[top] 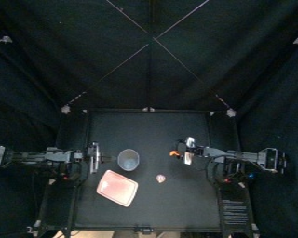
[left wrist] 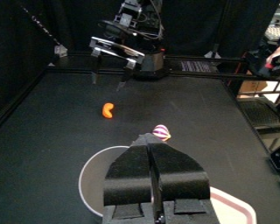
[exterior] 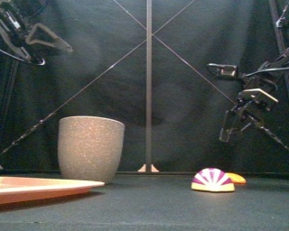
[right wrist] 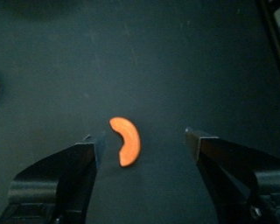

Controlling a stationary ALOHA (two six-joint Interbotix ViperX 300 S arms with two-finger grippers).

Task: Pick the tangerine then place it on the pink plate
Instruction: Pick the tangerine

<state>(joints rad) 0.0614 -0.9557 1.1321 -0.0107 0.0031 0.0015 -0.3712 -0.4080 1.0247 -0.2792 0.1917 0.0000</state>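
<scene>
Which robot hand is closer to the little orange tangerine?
Right. The right gripper hangs open just above the tangerine. The left gripper is shut, away on the far side of the grey cup.

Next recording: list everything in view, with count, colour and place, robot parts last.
Crescent-shaped toy tangerine segment: one, orange, on the table right of centre, under the right tool.
Domed striped toy food: one, pink, white and yellow, near the table's centre, in front of the tangerine segment.
Tall speckled cup: one, grey, upright, left of centre.
Flat rectangular tray: one, pink, front left of the table.
Left tool: one, black, shut, raised at the left.
Right tool: one, black, open, hovering over the tangerine segment.
</scene>
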